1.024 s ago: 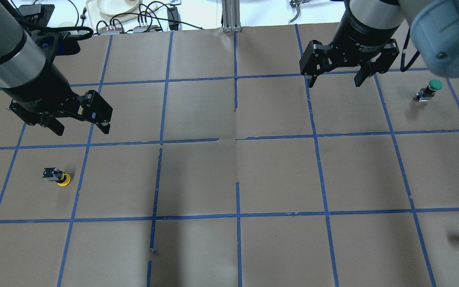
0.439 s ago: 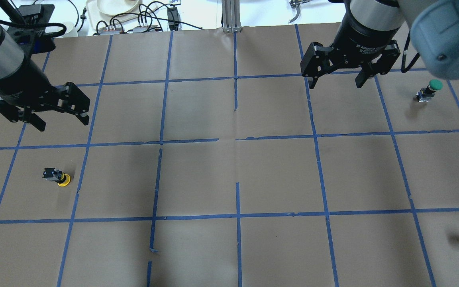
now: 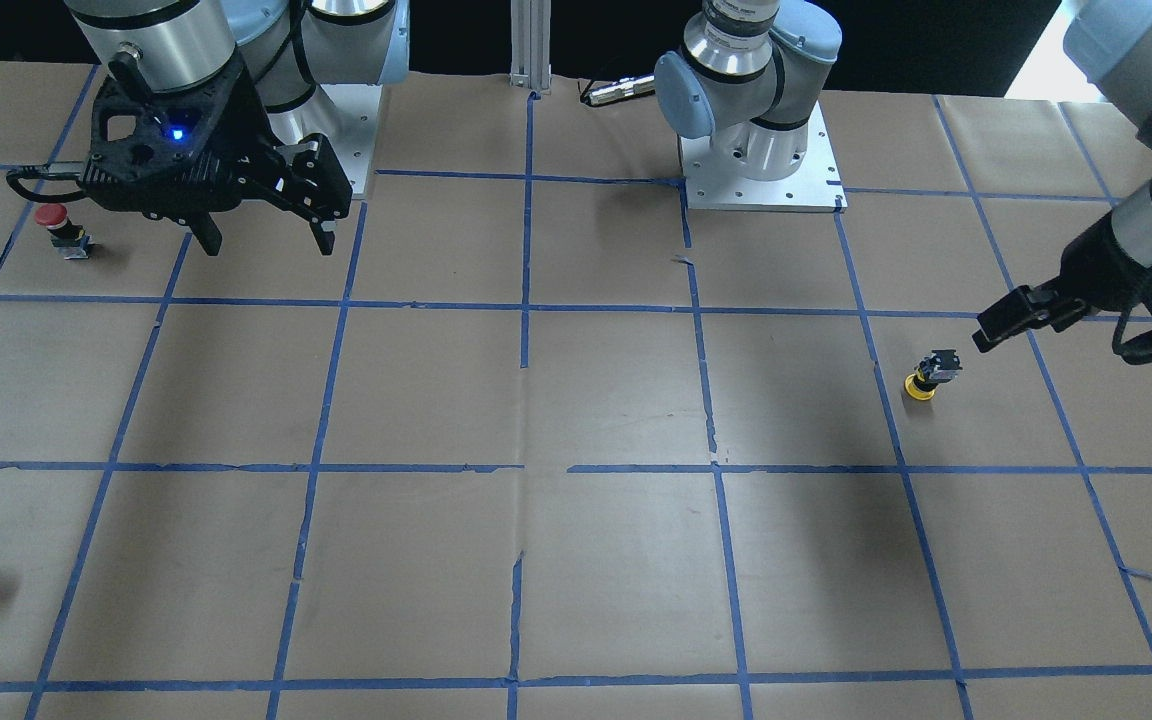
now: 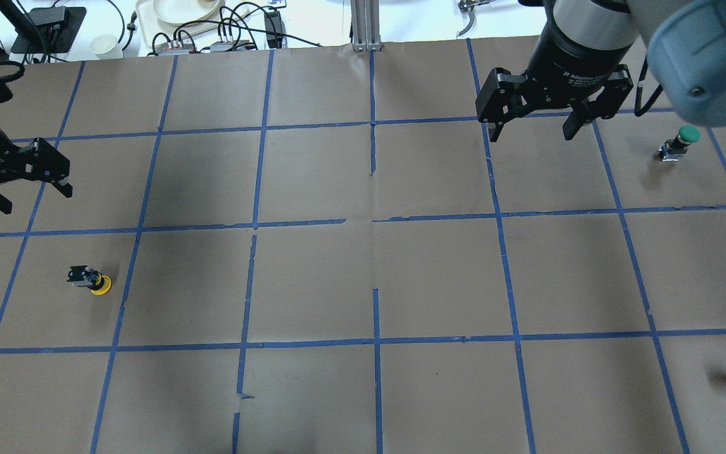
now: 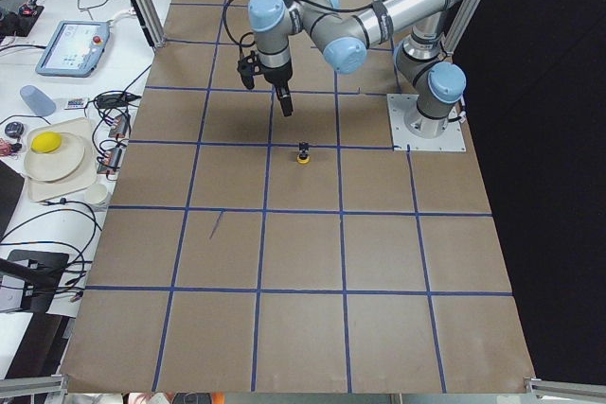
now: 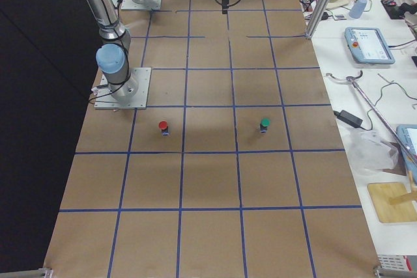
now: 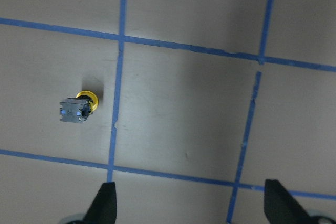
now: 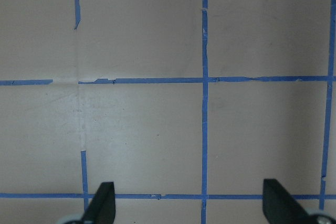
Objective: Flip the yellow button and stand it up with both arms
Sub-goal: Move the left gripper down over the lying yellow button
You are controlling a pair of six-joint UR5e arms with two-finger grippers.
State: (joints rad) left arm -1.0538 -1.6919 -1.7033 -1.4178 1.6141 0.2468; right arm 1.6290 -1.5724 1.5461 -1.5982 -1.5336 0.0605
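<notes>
- While the yellow button (image 4: 92, 281) sits on the same spot as one second ago, the left gripper (image 4: 31, 195) has travelled steadily toward the overhead view's left edge and is now partly cut off by the frame.
- The yellow button rests on the brown paper table cover (image 4: 312, 284) in a left-hand grid square, near a blue tape line (image 4: 121, 287) but apart from it.
- Orientation: yellow cap down on the paper, black/grey block base uppermost. The long axis rises from the table. In the overhead view the base appears left of the cap and slightly farther away. Whether the axis is plumb or leaning cannot be told.
- The left gripper hangs above the table, farther out than the button and clear of it. Its fingers (image 7: 105, 205) are spread wide and hold nothing. The left wrist view shows the button ahead of them, off to the left.
- The right gripper (image 4: 530, 133) is almost where it was, well apart from the button on the table's other half. Its fingers are spread wide and empty.
- A green-capped button (image 4: 679, 142) stands beside it, cap up.
- Cables and a plate (image 4: 183, 9) lie on the bench beyond the far edge.
</notes>
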